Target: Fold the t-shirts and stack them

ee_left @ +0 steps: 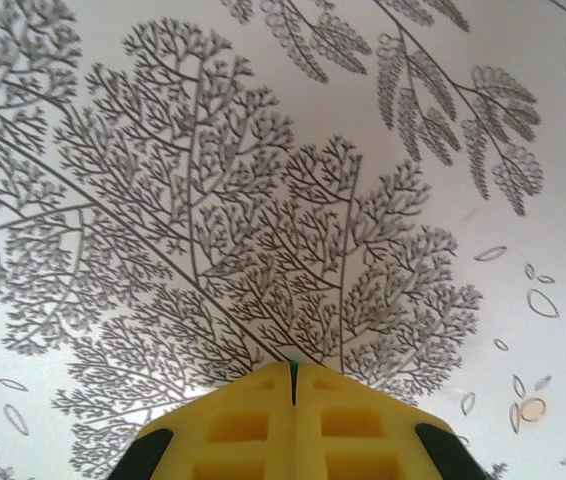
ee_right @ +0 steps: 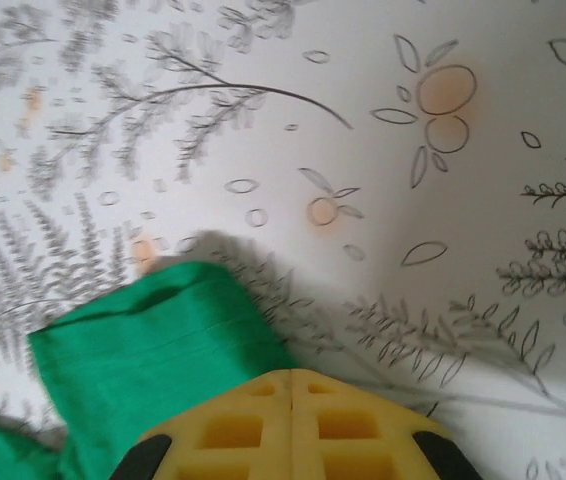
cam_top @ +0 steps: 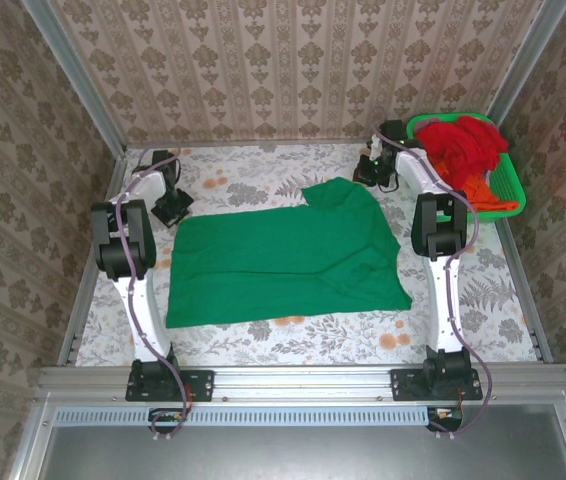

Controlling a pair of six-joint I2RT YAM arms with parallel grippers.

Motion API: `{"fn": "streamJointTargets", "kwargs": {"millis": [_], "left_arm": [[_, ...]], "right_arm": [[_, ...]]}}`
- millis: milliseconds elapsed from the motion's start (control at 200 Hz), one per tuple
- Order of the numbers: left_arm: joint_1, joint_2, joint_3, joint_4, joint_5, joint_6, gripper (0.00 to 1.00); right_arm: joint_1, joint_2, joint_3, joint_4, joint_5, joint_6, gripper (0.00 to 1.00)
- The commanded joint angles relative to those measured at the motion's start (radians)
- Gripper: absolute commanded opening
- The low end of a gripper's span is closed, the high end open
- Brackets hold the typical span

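A dark green t-shirt (cam_top: 283, 255) lies spread flat across the middle of the flowered tablecloth, with one sleeve (cam_top: 338, 192) pointing toward the back. My left gripper (cam_top: 173, 205) pinches the shirt's far left corner. In the left wrist view its yellow fingers (ee_left: 293, 368) are shut tip to tip over bare cloth, with a thin green line in the seam between them. My right gripper (cam_top: 373, 170) sits at the sleeve. It is shut (ee_right: 292, 376), and the edge of the green sleeve (ee_right: 153, 350) is pinched between the tips. Red t-shirts (cam_top: 460, 140) and an orange one (cam_top: 483, 190) are heaped at the back right.
The red and orange shirts fill a bright green mesh basket (cam_top: 516, 190) in the far right corner. Patterned walls close in the back and both sides. Bare tablecloth (cam_top: 483, 290) runs along the right of the shirt and in front of it.
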Motion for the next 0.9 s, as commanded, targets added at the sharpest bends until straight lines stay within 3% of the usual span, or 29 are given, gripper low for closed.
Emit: {"fn": "streamJointTargets", "kwargs": {"millis": [0,340,485,550,585,630,755,860,895], "left_arm": [[-0.024,-0.051,-0.031,0.003,0.087,0.027,0.0],[-0.016,-0.208,-0.132,0.032,0.087,0.039,0.0],[0.008,-0.224,-0.174,0.054,0.082,0.031,0.0],[0.011,-0.201,-0.147,0.032,0.08,0.026,0.18],[0.009,-0.187,-0.128,0.017,0.073,0.023,0.22],[0.008,-0.173,-0.111,0.012,0.067,0.022,0.2],[0.008,-0.157,-0.091,0.013,0.071,0.024,0.0],[0.008,-0.161,-0.092,0.009,0.047,0.021,0.0],[0.008,-0.159,-0.089,0.009,0.039,0.022,0.06]], "right_arm": [[-0.001,-0.137,-0.066,0.064,-0.034,0.011,0.0],[0.0,-0.379,-0.354,0.185,-0.026,0.012,0.0],[-0.005,-0.389,-0.397,0.214,-0.015,-0.003,0.0],[-0.005,-0.361,-0.379,0.201,-0.025,0.0,0.0],[-0.005,-0.347,-0.371,0.202,-0.03,0.005,0.0],[-0.005,-0.334,-0.365,0.202,-0.032,0.012,0.0],[-0.005,-0.323,-0.365,0.211,-0.035,0.024,0.0],[-0.005,-0.331,-0.374,0.215,-0.029,0.018,0.0],[-0.005,-0.331,-0.373,0.212,-0.027,0.017,0.0]]}}
